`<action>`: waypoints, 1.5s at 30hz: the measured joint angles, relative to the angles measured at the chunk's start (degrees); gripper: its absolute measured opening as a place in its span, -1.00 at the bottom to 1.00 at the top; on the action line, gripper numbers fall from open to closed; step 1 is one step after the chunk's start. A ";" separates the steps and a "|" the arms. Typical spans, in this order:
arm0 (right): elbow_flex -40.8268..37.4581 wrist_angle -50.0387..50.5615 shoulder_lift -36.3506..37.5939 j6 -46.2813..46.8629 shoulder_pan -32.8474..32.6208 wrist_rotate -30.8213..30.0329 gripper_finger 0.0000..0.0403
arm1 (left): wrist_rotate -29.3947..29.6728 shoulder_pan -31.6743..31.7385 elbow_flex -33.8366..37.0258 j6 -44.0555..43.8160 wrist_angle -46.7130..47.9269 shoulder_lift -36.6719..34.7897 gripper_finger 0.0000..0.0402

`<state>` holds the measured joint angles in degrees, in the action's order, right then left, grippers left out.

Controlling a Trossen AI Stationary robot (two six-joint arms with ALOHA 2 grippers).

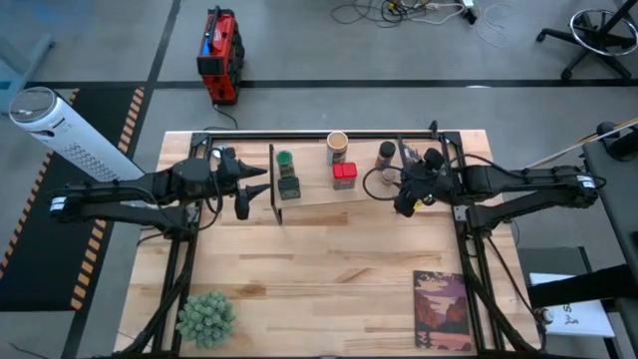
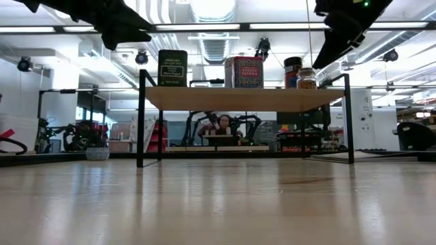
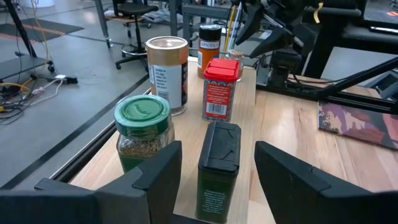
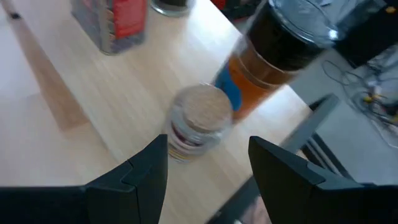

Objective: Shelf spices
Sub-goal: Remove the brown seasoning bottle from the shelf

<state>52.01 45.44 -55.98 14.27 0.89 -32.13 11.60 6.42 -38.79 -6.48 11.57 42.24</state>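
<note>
The shelf (image 1: 317, 195) stands at the table's far middle, and several spices rest upright on its pale board. They are a green-lidded jar (image 3: 142, 132), a dark square tin (image 3: 218, 169), a red square tin (image 3: 219, 89), a tan cylinder (image 3: 166, 73), a dark-lidded brown jar (image 4: 278, 51) and a small pale jar (image 4: 199, 121). My left gripper (image 3: 217, 149) is open at the shelf's left end, both fingers short of the dark tin ahead of them. My right gripper (image 4: 208, 143) hovers open above the small pale jar at the shelf's right end.
A fuzzy green plant ball (image 1: 206, 317) sits at the table's near left corner and a picture-cover book (image 1: 442, 309) lies at the near right. Bare tabletop (image 1: 319, 269) stretches between them. The shelf's black frame uprights (image 2: 141, 116) rise from the table.
</note>
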 joint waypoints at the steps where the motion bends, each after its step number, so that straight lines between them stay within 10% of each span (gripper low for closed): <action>1: -0.28 -1.22 0.16 -0.50 0.38 0.78 -0.01 | 0.00 0.00 0.00 0.02 0.00 0.00 -0.04; 45: -6.34 -18.02 -4.64 -7.83 7.67 11.61 -0.01 | -0.11 0.00 0.07 -0.04 1.15 0.00 -0.04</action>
<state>45.67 27.42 -60.62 6.44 8.56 -20.51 11.48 6.42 -38.72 -6.52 12.73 42.24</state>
